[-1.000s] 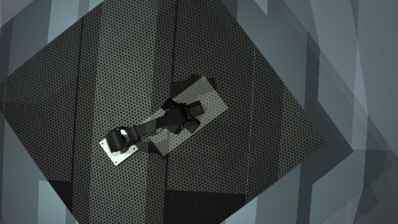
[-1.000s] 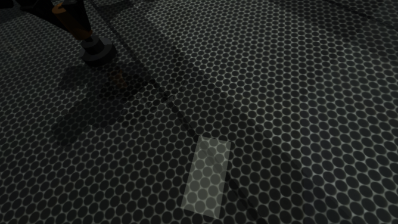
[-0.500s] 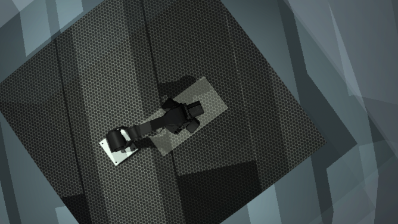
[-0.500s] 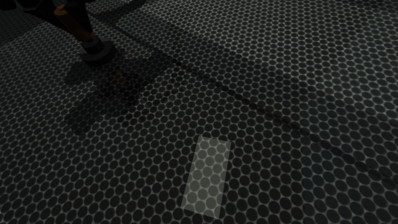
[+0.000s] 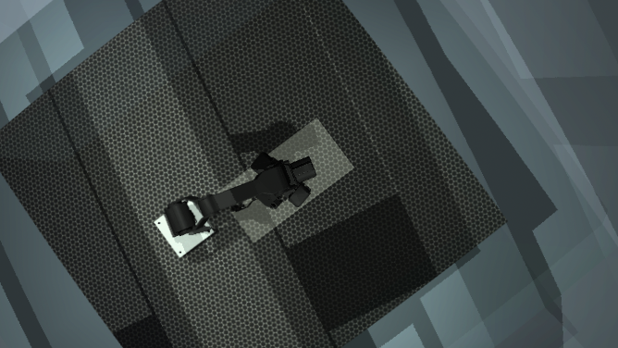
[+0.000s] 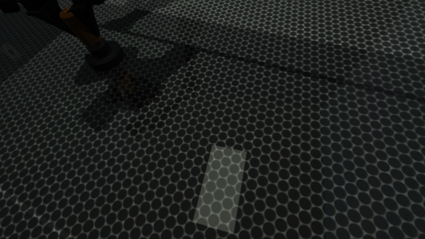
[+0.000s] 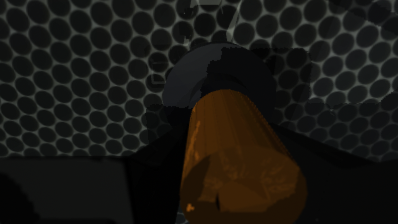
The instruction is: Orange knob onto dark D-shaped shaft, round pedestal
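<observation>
The orange knob (image 6: 81, 28) (image 7: 237, 135) is held between the fingers of my gripper (image 6: 86, 34) (image 7: 231, 127), which is shut on it. In the exterior view the knob's lower end meets the top of a narrower dark cylinder on the round dark pedestal (image 6: 116, 56) (image 7: 187, 75). I cannot tell whether that cylinder is the shaft or a raised part of the pedestal. The knob's underside, its hole and the shaft's flat side are hidden. In the wrist view the knob covers the pedestal's near part. In the top view the arm hides knob and pedestal.
The arm's white base plate (image 5: 180, 247) stands at the left in the top view. A pale rectangle (image 5: 335, 162) (image 6: 219, 191) is marked on the honeycomb-patterned surface (image 5: 259, 278). Dark shadows fall across it, also around the pedestal.
</observation>
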Robot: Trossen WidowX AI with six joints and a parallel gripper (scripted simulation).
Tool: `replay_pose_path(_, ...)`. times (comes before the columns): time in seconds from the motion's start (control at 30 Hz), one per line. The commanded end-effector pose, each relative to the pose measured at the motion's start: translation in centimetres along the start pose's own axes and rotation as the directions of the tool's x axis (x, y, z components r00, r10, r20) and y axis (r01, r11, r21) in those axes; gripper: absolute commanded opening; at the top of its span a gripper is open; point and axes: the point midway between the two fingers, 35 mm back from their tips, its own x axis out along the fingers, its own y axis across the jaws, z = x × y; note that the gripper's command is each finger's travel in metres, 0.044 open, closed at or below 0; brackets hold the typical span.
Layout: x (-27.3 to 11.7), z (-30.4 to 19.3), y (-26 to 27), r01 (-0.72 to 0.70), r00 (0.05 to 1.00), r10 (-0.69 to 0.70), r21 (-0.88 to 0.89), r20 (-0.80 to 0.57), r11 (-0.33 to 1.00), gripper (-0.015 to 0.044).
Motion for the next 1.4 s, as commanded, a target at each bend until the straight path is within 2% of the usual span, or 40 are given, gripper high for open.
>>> replay_pose_path(0.0,0.36,0.05,0.03,-0.003,1.000,0.003,0.001,0.003,1.000,0.0000)
replay_pose_path(0.7,1.09,0.00,0.01,0.000,1.000,0.000,0.000,0.000,1.000,0.0000)
replay_pose_path(1.23,1.09,0.00,0.01,0.000,1.000,0.000,0.000,0.000,1.000,0.0420)
replay_pose_path(1.27,1.09,0.00,0.01,0.000,1.000,0.000,0.000,0.000,1.000,0.0440)
replay_pose_path(1.37,1.09,0.00,0.01,0.000,1.000,0.000,0.000,0.000,1.000,0.0440)
